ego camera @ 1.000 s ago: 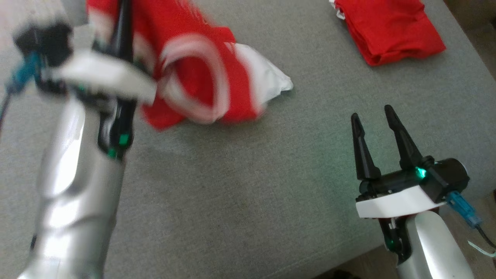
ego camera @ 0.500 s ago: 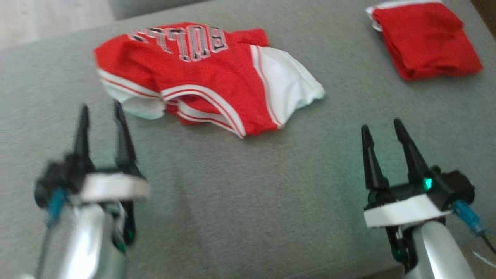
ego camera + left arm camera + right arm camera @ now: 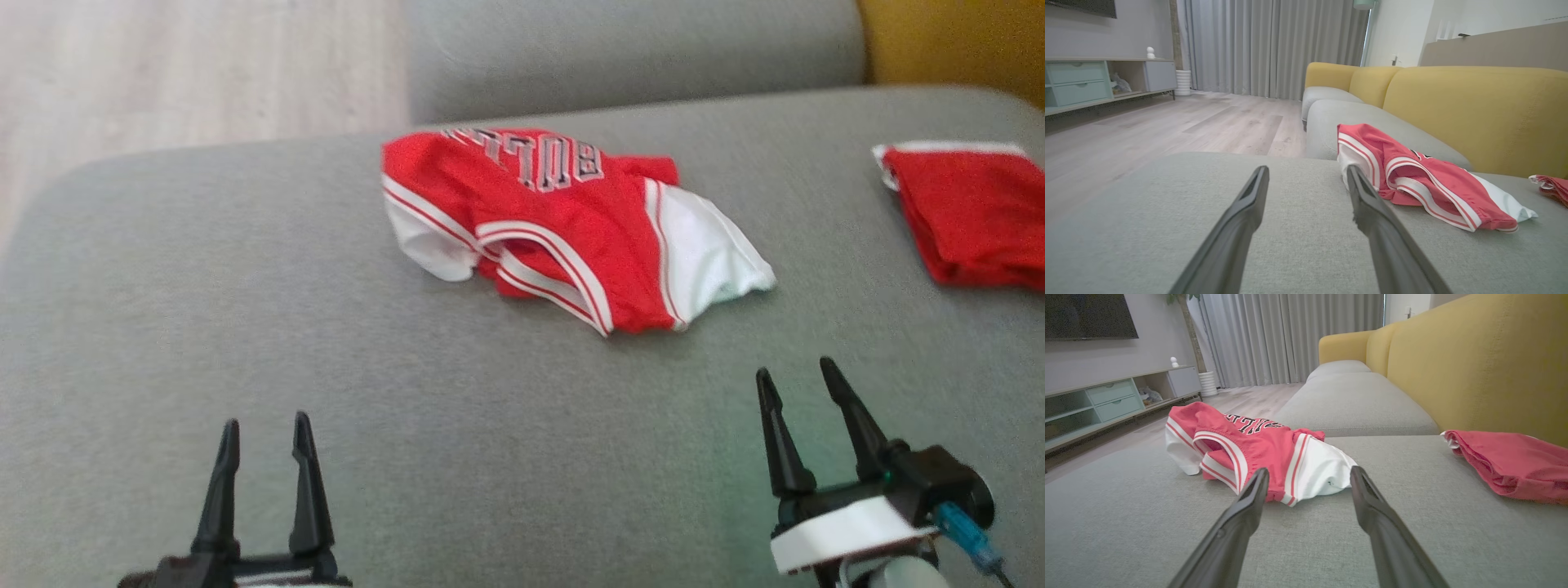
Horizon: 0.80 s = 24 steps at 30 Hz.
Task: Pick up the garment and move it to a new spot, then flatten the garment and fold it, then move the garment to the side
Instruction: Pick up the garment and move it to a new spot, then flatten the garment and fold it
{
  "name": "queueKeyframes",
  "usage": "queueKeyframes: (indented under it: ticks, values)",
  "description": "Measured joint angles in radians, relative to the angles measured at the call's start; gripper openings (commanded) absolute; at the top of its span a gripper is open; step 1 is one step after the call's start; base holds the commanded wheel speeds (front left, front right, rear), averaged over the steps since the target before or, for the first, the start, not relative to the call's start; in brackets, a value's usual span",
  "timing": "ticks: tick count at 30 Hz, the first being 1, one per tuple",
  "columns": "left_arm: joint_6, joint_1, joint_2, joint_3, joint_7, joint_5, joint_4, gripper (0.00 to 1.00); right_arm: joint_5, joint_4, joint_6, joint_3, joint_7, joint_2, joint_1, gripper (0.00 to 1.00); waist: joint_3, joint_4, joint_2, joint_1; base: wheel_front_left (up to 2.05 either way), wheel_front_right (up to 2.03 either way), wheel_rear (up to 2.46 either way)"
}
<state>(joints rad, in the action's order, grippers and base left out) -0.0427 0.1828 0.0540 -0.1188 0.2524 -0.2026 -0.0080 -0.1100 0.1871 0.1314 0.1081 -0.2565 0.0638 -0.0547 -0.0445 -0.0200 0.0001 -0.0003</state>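
1. The garment point(image 3: 563, 224), a red jersey with white trim, lies crumpled on the grey sofa seat point(image 3: 245, 327). It sits toward the far edge, roughly midway along it, well apart from both grippers.
2. The jersey's lettering is upside down in the head view. Its left end is blurred and runs over a fold, so I can't read it in full.
3. A white panel sticks out on the jersey's right side, and a white flap on its left. The layers underneath are hidden, so I can't tell front from back.
4. The left gripper point(image 3: 267, 420) is by the near edge of the seat, on the left part. Its fingers are spread with nothing between them. The body is cut off by the bottom of the head view.
5. The right gripper point(image 3: 795, 367) is by the near edge on the right part. Its fingers are also spread and empty, and its tips point at the jersey's white panel. The arm is cut off below.
6. A second red cloth point(image 3: 971, 216), folded, lies near the seat's right edge, just beside the yellow backrest point(image 3: 955, 41). The frame's right side clips it.
7. A wooden floor point(image 3: 196, 65) shows past the seat's far left corner, soft and blurred.
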Motion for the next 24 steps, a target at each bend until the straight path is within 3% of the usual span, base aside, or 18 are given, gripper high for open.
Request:
queueKeyframes:
  ticks: [8,24]
  values:
    - [-0.029,0.019,0.000,-0.015,0.000,0.025,-0.016,1.00,-0.006,0.000,0.000,-0.012,0.000,-0.005,-0.020,1.00,0.057,0.057,0.0000,0.0002,0.00,0.00,0.00]
    - [-0.045,0.021,0.000,-0.040,0.000,0.040,-0.010,1.00,-0.006,0.004,0.000,-0.012,0.000,-0.015,-0.042,1.00,0.064,0.045,0.0000,0.0003,0.00,0.00,0.00]
